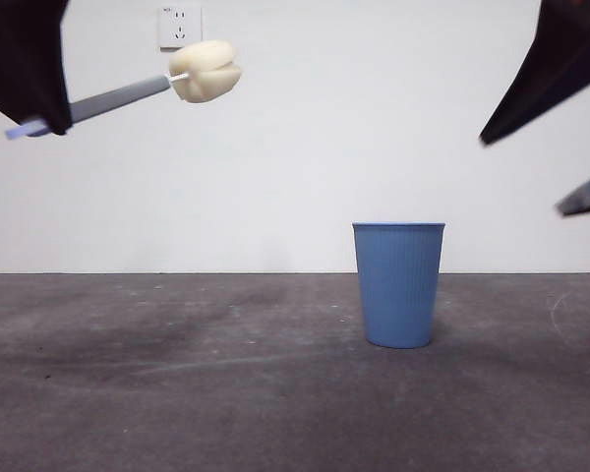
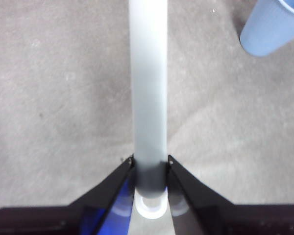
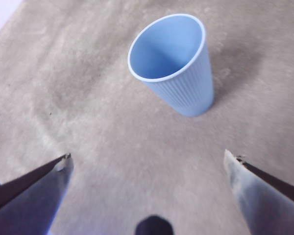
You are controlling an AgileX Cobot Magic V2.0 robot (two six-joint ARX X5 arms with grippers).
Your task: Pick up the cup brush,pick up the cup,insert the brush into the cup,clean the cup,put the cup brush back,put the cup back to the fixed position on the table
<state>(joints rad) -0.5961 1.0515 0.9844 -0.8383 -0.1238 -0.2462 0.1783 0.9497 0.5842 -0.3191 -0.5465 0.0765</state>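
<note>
The cup (image 1: 398, 285) looks like blue plastic, finely ribbed outside and smooth within, with a dull sheen. The cup brush (image 1: 128, 96) has a smooth matt grey handle and a soft, spongy cream head. The table (image 1: 177, 393) is matt, rough and scuffed.

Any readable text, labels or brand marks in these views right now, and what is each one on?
None can be read.
Wall socket: a tiny dark mark at its upper left corner, too small to read.
Cup: plain ribbed blue, no print visible.
Cup brush, held in the left gripper: no lettering visible.
Table: only scuffs.
</note>
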